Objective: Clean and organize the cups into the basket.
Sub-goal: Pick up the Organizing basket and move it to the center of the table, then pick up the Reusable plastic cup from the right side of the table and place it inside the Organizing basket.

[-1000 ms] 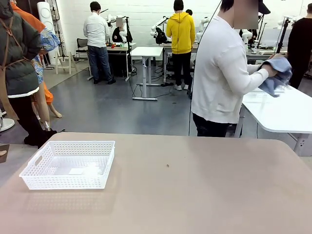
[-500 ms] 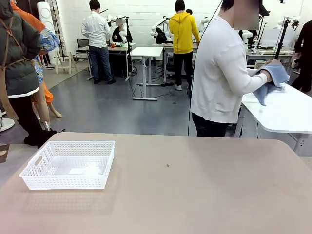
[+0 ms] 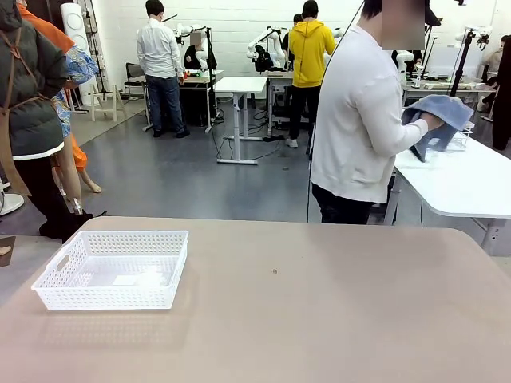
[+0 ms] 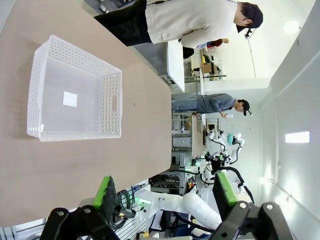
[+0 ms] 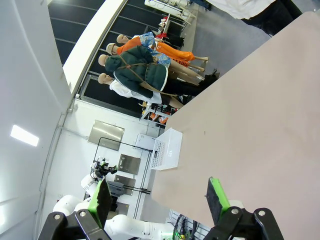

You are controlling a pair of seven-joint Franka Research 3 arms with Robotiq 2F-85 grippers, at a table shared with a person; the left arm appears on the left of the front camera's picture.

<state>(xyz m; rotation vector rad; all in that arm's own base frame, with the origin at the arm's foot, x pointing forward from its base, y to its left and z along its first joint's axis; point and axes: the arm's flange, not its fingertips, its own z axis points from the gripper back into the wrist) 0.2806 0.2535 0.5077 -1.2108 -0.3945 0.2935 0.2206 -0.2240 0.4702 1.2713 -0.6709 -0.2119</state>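
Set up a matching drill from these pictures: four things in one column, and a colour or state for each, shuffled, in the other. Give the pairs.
1. basket
2. cloth
3. left gripper
4. table

A. blue, held by the person
B. tan, broad and flat
C. white, lattice-sided
D. open, holding nothing

Pairs: 1-C, 2-A, 3-D, 4-B

White lattice basket; beige table; blue cloth.
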